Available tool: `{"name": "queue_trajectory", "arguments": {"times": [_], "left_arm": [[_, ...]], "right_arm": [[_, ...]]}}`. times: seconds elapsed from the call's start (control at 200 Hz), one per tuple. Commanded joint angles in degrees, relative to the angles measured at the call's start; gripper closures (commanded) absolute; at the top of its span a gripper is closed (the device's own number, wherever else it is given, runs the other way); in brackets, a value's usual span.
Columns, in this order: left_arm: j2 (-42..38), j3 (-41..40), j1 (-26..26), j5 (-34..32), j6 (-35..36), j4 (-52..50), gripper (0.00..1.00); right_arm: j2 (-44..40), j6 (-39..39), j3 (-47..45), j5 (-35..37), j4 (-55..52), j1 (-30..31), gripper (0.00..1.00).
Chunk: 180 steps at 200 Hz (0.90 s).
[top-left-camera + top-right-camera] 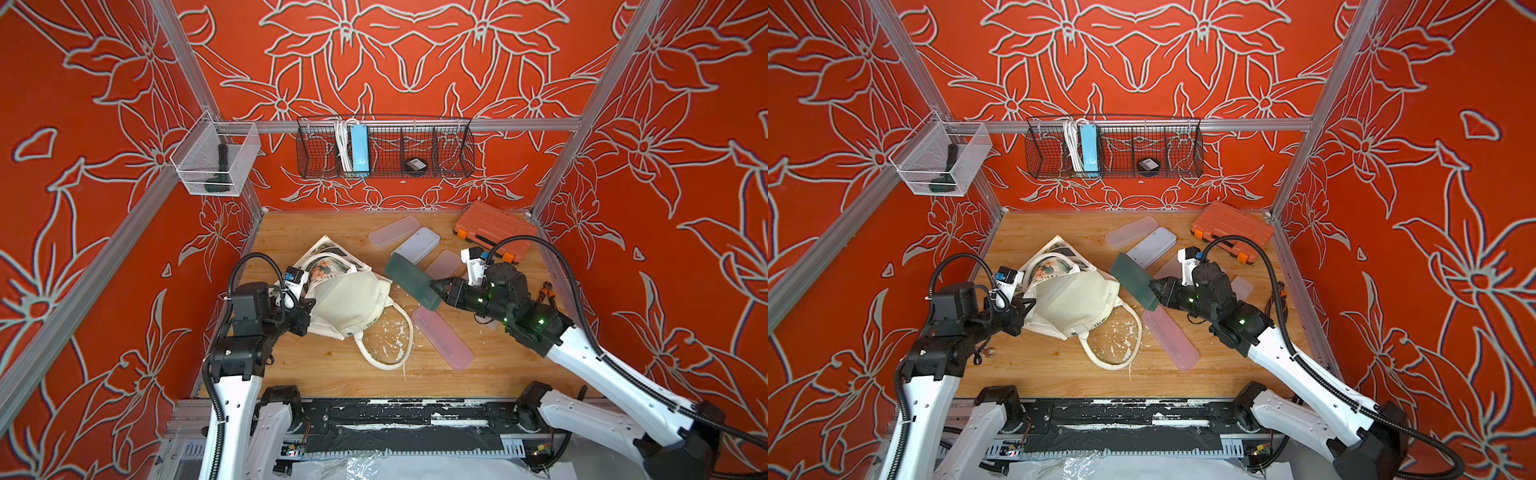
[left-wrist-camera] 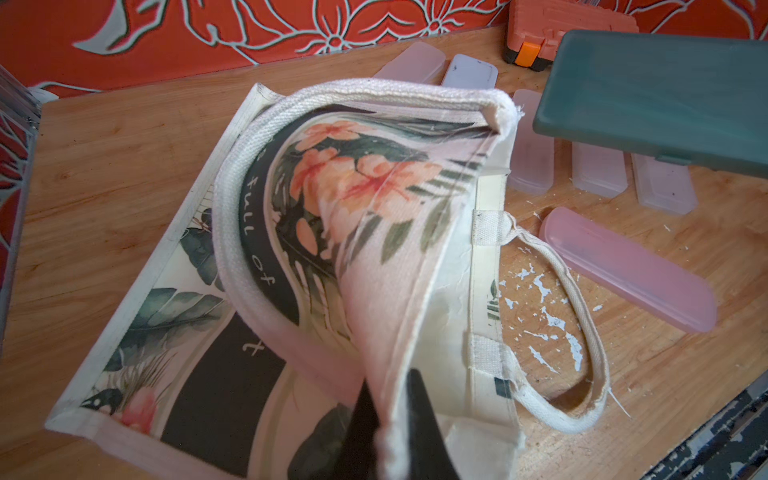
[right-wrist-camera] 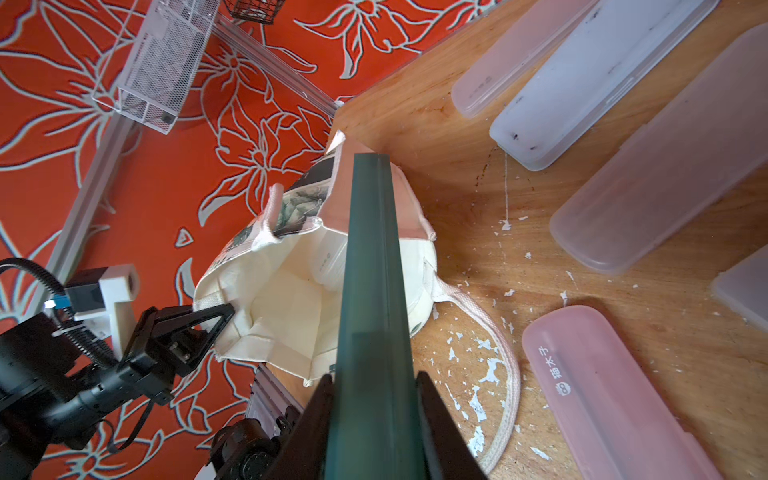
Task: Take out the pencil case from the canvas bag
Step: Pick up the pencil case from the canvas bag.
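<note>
At the near edge of the wooden table (image 1: 324, 370), flecked with white scrapes, one looped handle (image 1: 399, 358) of the canvas bag (image 1: 353, 299) lies flat on the boards, and a pink case (image 1: 442, 338) rests just beside it at an angle. Farther in, the left gripper (image 2: 390, 395) is clamped on a fold of the bag's cream cloth at the rim, holding that side raised so the mouth gapes toward the right arm; the wrist view shows the fabric pinched between the two black fingers. The bag lies on its side left of the table's center, its dark floral panel facing up and toward the back. Inside the open mouth a pale rounded object (image 3: 328, 262) shows, though what it is cannot be told. The right gripper (image 1: 436, 291) grasps one end of the dark green pencil case (image 1: 409, 282), its jaws closed on the case's two broad faces; the case is tilted, lifted off the table and outside the bag, just beside the mouth. Beyond it lie several translucent cases (image 1: 394, 232), near one another, and an orange tool case (image 1: 494, 230) sits in the far right corner. On the back wall hangs a black wire basket (image 1: 453, 164) holding a blue power strip (image 1: 359, 149); a white mesh basket (image 1: 243, 166) hangs at the left.
</note>
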Motion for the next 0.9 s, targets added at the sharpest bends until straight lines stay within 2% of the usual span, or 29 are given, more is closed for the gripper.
{"name": "queue_trajectory", "arguments": {"times": [0.0, 0.435, 0.896], "left_arm": [[-0.1, 0.0, -1.1, -2.2, 1.9, 0.5, 1.0], [-1.6, 0.4, -5.5, -3.1, 5.1, -4.5, 1.0], [-3.4, -1.7, -9.1, -7.9, 6.2, -5.9, 1.0]], "right_arm": [[1.4, -0.9, 1.4, 0.6, 2.2, -1.1, 0.79], [9.2, 0.3, 0.7, 2.3, 8.6, -2.0, 0.8], [18.5, 0.6, 1.2, 2.3, 14.0, -2.1, 0.8]]}}
